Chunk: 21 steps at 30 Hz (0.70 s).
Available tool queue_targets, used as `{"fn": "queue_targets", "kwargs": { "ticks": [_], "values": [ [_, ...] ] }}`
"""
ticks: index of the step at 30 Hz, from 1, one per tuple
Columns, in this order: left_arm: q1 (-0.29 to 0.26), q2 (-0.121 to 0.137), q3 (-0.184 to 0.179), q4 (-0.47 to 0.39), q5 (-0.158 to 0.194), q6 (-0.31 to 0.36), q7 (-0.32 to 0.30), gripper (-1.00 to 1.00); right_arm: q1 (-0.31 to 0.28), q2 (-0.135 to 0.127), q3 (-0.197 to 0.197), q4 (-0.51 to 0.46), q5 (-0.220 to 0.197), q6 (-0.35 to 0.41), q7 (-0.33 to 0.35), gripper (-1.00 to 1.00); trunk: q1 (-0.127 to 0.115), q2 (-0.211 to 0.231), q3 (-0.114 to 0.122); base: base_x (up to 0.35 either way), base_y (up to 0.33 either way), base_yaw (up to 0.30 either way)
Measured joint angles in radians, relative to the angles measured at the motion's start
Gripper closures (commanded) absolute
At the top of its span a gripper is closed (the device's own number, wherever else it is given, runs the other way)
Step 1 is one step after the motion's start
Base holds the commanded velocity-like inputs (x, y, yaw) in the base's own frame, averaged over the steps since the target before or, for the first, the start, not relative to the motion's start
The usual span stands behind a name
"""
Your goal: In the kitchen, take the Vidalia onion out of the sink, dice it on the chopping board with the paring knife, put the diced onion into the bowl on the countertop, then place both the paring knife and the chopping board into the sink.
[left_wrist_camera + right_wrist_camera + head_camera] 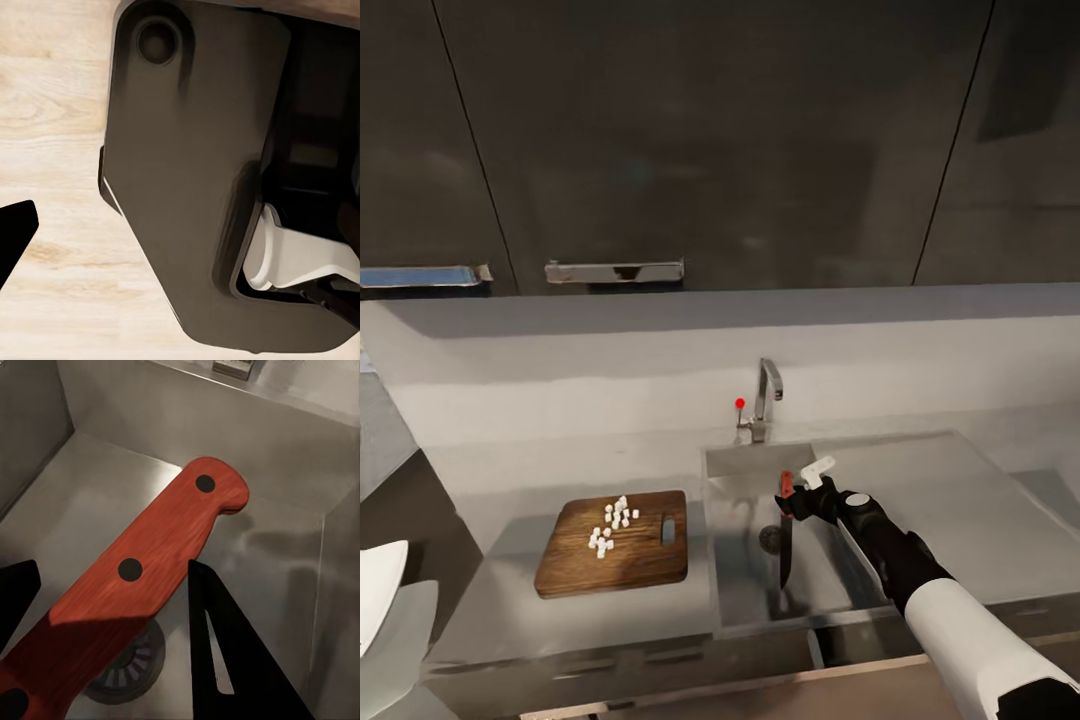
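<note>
Right gripper [797, 493]: jaws gripping paring knife [785, 535] by its red handle, blade hanging over sink [745, 585] basin. Diced onion [612, 523]: lying on chopping board [575, 575], countertop [500, 620]. Left gripper jaws: cannot tell.

The right arm [950, 610] is reaching forward and inward from the lower right of the head view, its white forearm giving way to a black wrist. The right gripper [797, 492] is holding the paring knife [785, 535] by its red handle, blade hanging down. In the right wrist view its dark fingers [232, 652] are flanking the handle, apparently closed on it.
</note>
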State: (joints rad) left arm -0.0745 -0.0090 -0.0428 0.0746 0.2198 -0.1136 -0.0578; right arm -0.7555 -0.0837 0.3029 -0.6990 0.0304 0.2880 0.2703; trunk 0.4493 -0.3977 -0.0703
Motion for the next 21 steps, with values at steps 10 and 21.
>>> {"fn": "queue_targets", "kwargs": {
  "ticks": [10, 21],
  "values": [
    [0.000, 0.000, 0.000, 0.000, 0.000, 0.000, 0.000, -1.00, 0.000, 0.007, 0.000, 0.002, 0.001, 0.003, -0.001, 1.00, 0.000, 0.000, -0.007, 0.000, 0.000, 0.220],
    [0.000, -0.005, 0.000, 0.003, 0.002, 0.001, 0.000, -1.00, 0.000, 0.006, 0.000, 0.001, 0.002, 0.003, -0.002, 1.00, 0.000, 0.000, -0.008, 0.000, 0.000, 0.011]
  ]
}}
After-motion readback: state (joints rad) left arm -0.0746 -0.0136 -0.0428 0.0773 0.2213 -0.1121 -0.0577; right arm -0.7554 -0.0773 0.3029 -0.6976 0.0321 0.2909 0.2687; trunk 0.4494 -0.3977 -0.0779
